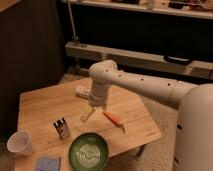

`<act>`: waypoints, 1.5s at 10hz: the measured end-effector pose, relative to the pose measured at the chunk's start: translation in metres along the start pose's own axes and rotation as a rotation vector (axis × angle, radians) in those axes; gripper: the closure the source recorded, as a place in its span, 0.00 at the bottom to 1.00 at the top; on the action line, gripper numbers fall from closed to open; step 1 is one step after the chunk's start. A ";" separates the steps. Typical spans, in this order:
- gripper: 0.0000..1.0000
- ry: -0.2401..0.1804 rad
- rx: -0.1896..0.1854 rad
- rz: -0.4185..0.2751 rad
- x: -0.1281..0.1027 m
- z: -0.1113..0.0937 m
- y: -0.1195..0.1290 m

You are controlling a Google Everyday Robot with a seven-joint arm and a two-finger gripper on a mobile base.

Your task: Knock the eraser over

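The eraser (61, 128) is a small dark block with pale stripes at its top and a tan-orange patch. It stands upright on the wooden table (40, 107), left of centre near the front. My gripper (87, 116) hangs from the white arm (145, 87) over the middle of the table, pointing down and a little left. It is to the right of the eraser and slightly behind it, apart from it by about a hand's width.
An orange carrot-like stick (114, 119) lies just right of the gripper. A green bowl (88, 151) sits at the front. A white cup (19, 143) and a blue sponge (48, 164) are at the front left. A small white object (83, 91) lies behind the gripper.
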 end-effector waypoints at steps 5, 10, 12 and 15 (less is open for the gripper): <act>0.50 0.294 0.151 -0.244 -0.012 -0.047 -0.035; 0.98 0.411 0.244 -0.490 -0.021 -0.089 -0.104; 1.00 0.347 0.239 -0.541 -0.019 -0.071 -0.119; 1.00 0.209 0.236 -0.550 -0.017 -0.008 -0.120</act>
